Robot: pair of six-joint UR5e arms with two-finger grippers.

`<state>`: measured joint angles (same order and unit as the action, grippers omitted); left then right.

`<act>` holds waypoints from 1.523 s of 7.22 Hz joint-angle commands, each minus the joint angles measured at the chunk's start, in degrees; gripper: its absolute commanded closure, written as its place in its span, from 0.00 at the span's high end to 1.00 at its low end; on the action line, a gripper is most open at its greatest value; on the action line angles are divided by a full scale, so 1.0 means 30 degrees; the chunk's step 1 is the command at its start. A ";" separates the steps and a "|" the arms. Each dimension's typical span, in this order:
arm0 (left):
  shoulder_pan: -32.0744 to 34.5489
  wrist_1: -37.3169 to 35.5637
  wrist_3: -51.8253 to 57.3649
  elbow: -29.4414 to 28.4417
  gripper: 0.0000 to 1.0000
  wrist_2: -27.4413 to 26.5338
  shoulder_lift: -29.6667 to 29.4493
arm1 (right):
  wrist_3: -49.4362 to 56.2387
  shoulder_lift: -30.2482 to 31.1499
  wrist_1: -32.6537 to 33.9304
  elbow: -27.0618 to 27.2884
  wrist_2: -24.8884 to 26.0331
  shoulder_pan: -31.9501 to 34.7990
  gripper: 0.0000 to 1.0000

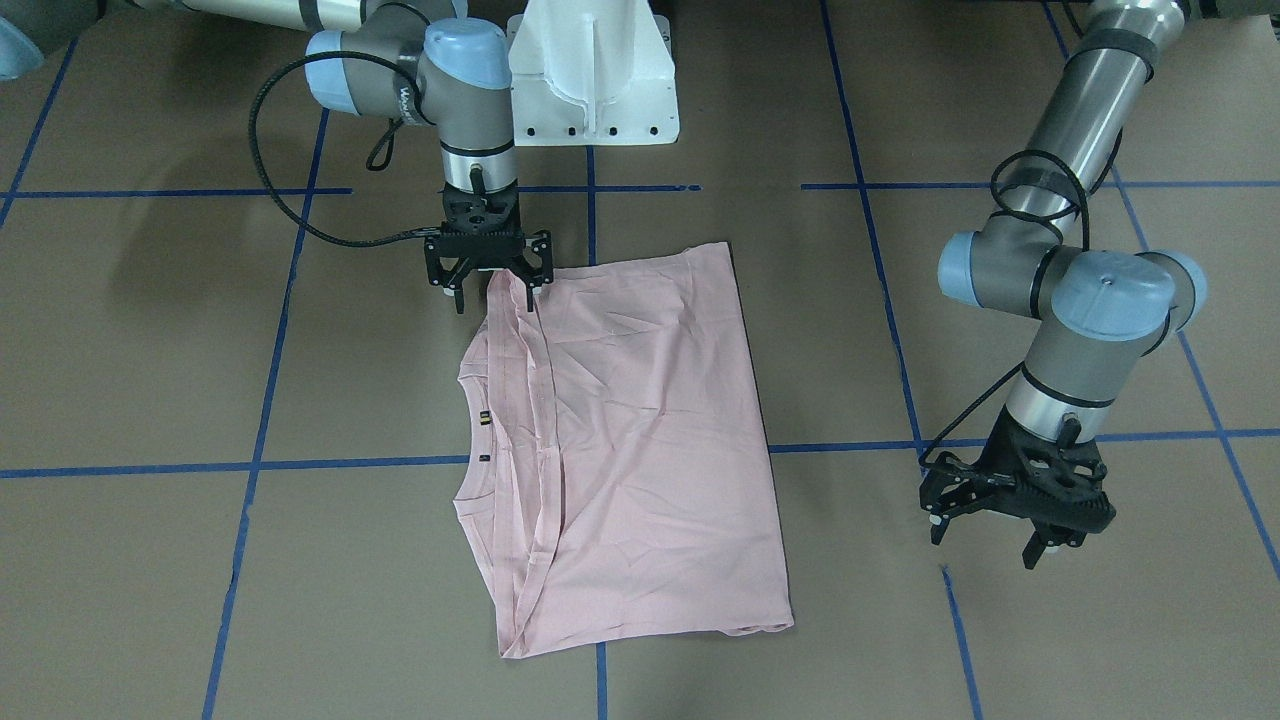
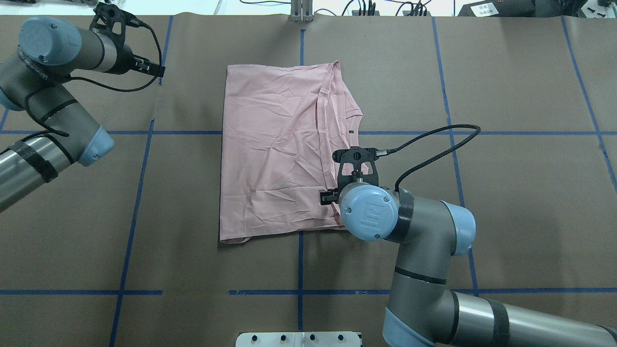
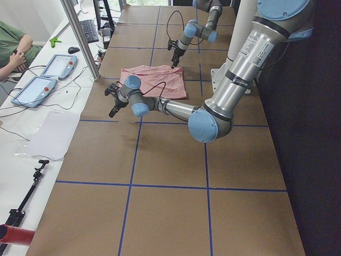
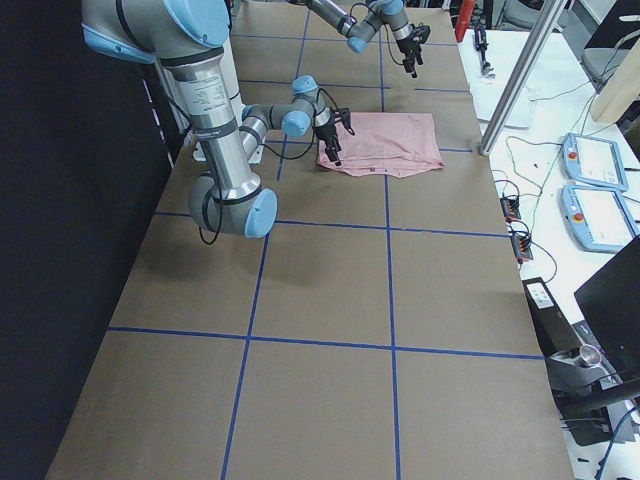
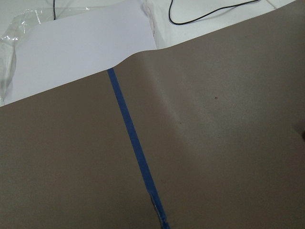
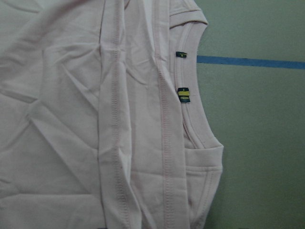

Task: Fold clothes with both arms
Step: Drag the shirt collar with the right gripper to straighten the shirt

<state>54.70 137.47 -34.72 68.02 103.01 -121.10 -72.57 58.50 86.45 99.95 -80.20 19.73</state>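
Blue-taped brown table [image 1: 150, 330], white sheet [image 5: 76, 47]

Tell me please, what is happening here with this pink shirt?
A two-armed robot is folding a pale pink T-shirt, which lies flat on the table, partly folded. The right tool is open, at a shirt corner on the robot's side. The left tool is open too, away from the shirt, over bare table.

A robotics lab, shown by tape-gridded table [image 1: 150, 350], teach pendants [image 3: 56, 65] and keyboard [image 3: 88, 31].
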 commanded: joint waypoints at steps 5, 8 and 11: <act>0.0019 -0.0032 0.0000 0.0002 1.00 0.0000 0.0025 | 0.6077 -0.1368 0.1914 -0.0682 0.0013 -0.0981 0.31; -0.0010 -0.0003 -0.0380 0.0002 1.00 0.0000 0.0025 | 0.6906 -0.1279 0.2383 -0.0535 0.0072 -0.0981 0.30; 0.0018 0.0026 -0.0410 0.0031 1.00 0.0000 0.0025 | 0.6906 -0.1046 0.2383 -0.0126 0.0072 -0.0865 0.00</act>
<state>54.69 137.48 -35.86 68.05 103.01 -121.02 -51.88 54.92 93.59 99.07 -80.02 17.00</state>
